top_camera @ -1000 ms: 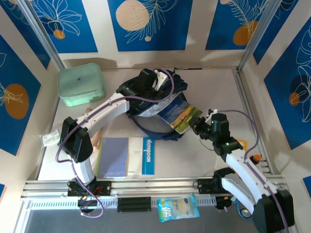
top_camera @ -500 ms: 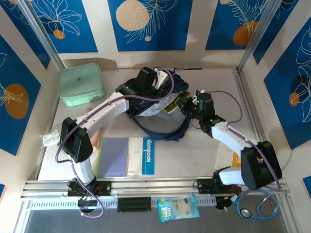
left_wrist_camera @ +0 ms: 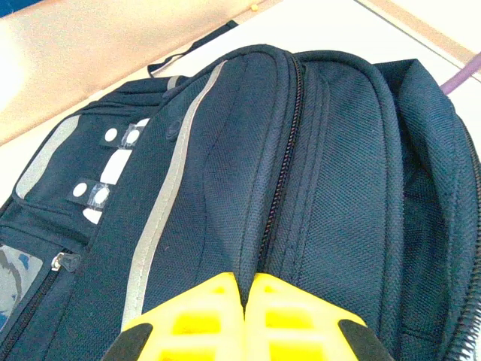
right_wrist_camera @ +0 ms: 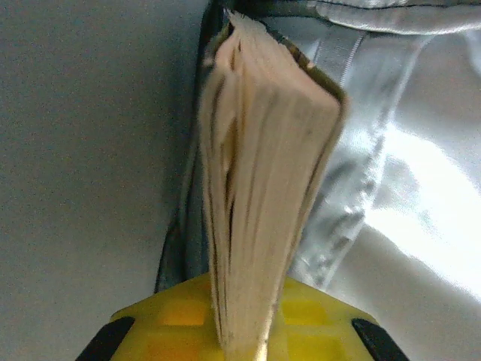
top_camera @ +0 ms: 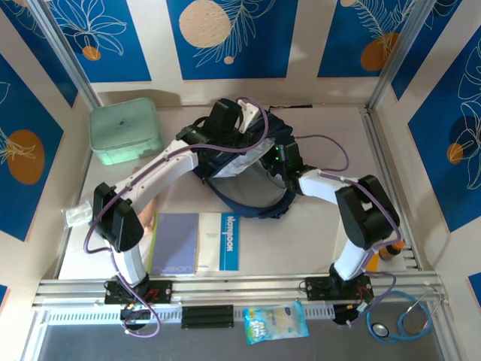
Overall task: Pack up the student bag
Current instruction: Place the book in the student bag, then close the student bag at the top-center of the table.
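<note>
The student bag, a dark navy backpack, lies at the back middle of the table with its mouth held apart. My left gripper is shut on a fold of its fabric beside the zip; the yellow fingertips pinch the cloth, and the pale stripe runs to their left. My right gripper is shut on a thick book, held edge-on with its pages showing. The book pokes into the bag's pale grey lining.
A mint green lidded box stands at the back left. A lilac notebook and a blue-and-white book lie near the front. A snack packet and a stethoscope rest past the rail. An orange bottle sits right.
My right arm has swung left from the table's right side and carried the book into the bag's mouth. The left gripper has kept its hold on the bag.
</note>
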Robot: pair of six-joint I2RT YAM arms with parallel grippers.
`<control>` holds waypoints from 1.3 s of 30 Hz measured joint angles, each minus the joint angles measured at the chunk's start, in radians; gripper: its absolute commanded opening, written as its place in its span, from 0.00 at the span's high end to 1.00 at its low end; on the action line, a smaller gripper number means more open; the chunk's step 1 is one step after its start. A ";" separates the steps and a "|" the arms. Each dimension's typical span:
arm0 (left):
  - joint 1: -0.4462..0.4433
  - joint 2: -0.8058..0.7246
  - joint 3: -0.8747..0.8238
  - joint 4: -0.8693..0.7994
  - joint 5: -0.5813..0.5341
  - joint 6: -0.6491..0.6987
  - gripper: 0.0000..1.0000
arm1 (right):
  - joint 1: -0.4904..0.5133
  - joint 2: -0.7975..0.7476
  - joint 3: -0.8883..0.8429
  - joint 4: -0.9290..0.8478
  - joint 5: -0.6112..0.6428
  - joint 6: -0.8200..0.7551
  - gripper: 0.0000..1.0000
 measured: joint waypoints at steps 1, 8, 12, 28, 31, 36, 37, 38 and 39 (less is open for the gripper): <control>0.001 0.000 0.000 0.000 0.000 -0.008 1.00 | 0.001 0.023 0.012 0.014 0.000 0.008 0.93; 0.010 0.000 0.000 0.001 0.000 -0.046 1.00 | -0.001 0.162 0.072 0.087 -0.039 0.063 0.61; 0.016 0.000 0.000 0.006 0.002 -0.063 1.00 | -0.003 0.183 0.073 0.086 -0.073 0.079 0.36; 0.031 0.027 -0.003 0.058 0.039 -0.124 1.00 | -0.043 -0.288 -0.211 -0.066 -0.089 -0.016 0.18; 0.031 0.045 -0.032 0.106 0.077 -0.154 1.00 | -0.051 -0.382 -0.236 -0.212 -0.037 -0.059 0.17; 0.030 0.099 -0.084 0.175 0.160 -0.213 1.00 | 0.053 -0.575 -0.216 -0.513 0.249 -0.135 0.16; 0.030 0.116 -0.084 0.183 0.173 -0.221 1.00 | 0.071 -0.596 -0.206 -0.553 0.290 -0.149 0.16; 0.030 0.139 -0.084 0.195 0.188 -0.232 0.94 | 0.089 -0.615 -0.193 -0.599 0.330 -0.164 0.16; 0.029 0.160 -0.084 0.203 0.200 -0.241 0.78 | 0.097 -0.626 -0.179 -0.636 0.362 -0.182 0.16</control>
